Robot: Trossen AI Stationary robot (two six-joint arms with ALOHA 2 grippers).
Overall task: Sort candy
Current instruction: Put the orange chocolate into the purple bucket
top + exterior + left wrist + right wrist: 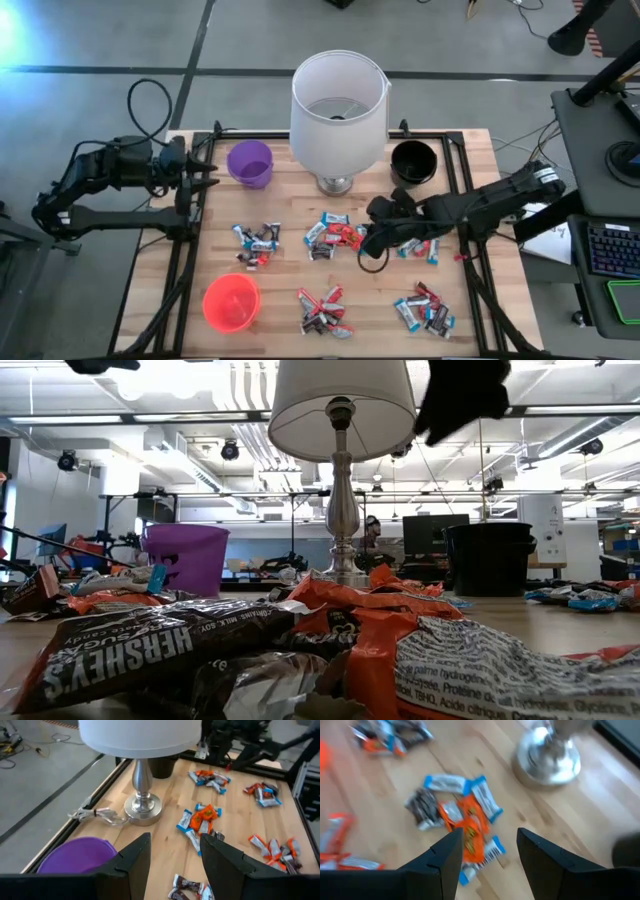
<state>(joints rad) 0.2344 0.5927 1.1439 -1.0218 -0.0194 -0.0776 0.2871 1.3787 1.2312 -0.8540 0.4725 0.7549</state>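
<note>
Here the right gripper [372, 240] is held above the table with its jaws spread and nothing between them, as is shown in the right wrist view, where the two dark fingers [445, 862] frame bare wood and wrappers. The nearest heap, the middle pile [333, 236] of candy, is found just to the left of that gripper, in front of the lamp [338, 110], and in the right wrist view it lies directly ahead of the fingertips. An orange-red bar [472, 837] at its centre is laid with its long axis roughly in line with the fingers' reach, so a turn of the wrist would probably not be needed before it could be pinched across its width. The left gripper [205, 180] is parked at the table's left edge beside the purple cup [250, 163], also spread and empty, and is well apart from this pile; the right arm is plainly the nearer.

The candy is scattered in five small heaps over the wood, none of it yet in the purple cup, the red cup [231, 302] or the black cup [412, 162]. The wrappers are seen as shiny and crinkled, in orange-red, light blue-and-white and dark brown, overlapping one another.
</note>
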